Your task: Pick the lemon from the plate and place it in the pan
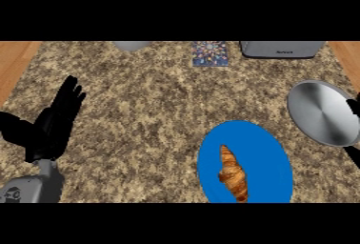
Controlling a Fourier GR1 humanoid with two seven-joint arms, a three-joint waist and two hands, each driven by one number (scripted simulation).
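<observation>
In the head view, a speckled brown stone counter (141, 119) fills most of the scene, with strips of wood showing at its far left and far right corners. A blue plate (271, 162) sits on the near right part of the counter. On the plate lies a golden brown croissant (233, 174), not a lemon; no lemon can be seen here. The croissant is long and thin. Its long way runs from far to near, tipped a little, so the far tip points slightly left and the near tip points slightly right. It rests on the left half of the plate. Just to the right of the plate and a bit farther away is a round silver pan (322, 112), with nothing inside it. A dark shape touches the pan's right rim at the edge of the view, and it is too cut off to tell what it is. The robot's left hand (53, 126) is on the left side, up above the counter, well apart from the plate. Its fingers are straight and held close together, pointing far, and the thumb sticks out to the left. It holds nothing. Along the far edge sit a grey box (283, 48), a small patterned card (210, 53), and a round grey thing (131, 45) that is cut off.
</observation>
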